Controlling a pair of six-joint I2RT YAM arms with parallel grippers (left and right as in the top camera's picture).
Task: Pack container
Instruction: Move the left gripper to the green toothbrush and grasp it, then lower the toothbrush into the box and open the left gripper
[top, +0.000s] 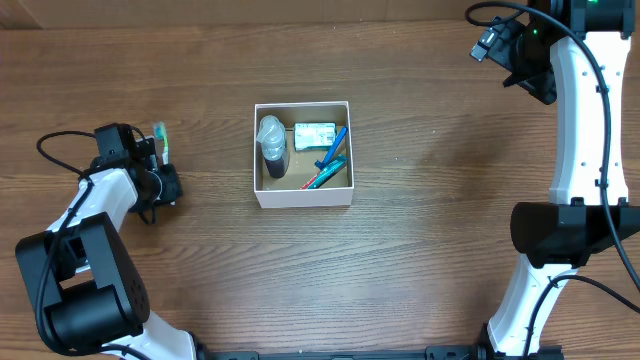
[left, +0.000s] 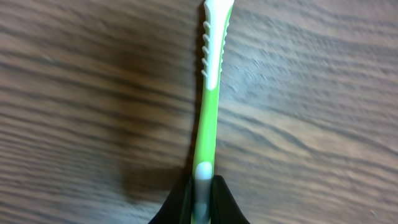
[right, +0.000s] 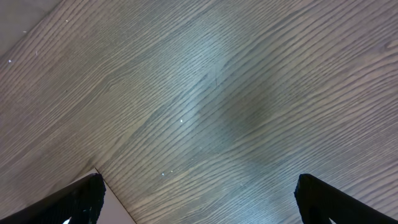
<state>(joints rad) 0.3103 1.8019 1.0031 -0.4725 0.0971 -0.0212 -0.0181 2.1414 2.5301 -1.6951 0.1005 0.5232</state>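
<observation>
Overhead and wrist views of a wooden bench (top: 430, 250). The container (top: 303, 197), a shallow square box with white walls and a brown floor, sits at the centre of the bench. It holds a clear-capped spray bottle (top: 272, 150) at its left side, a small white-and-green packet (top: 314, 134) at the far wall, and a blue toothbrush (top: 333, 147) lying diagonally at the right. The left gripper (left: 200, 202), well left of the container, has its jaws pinching the handle of a green toothbrush (left: 208, 106). The right gripper (right: 211, 205) hangs over bare wood at the far right corner, jaws spread wide and holding nothing.
</observation>
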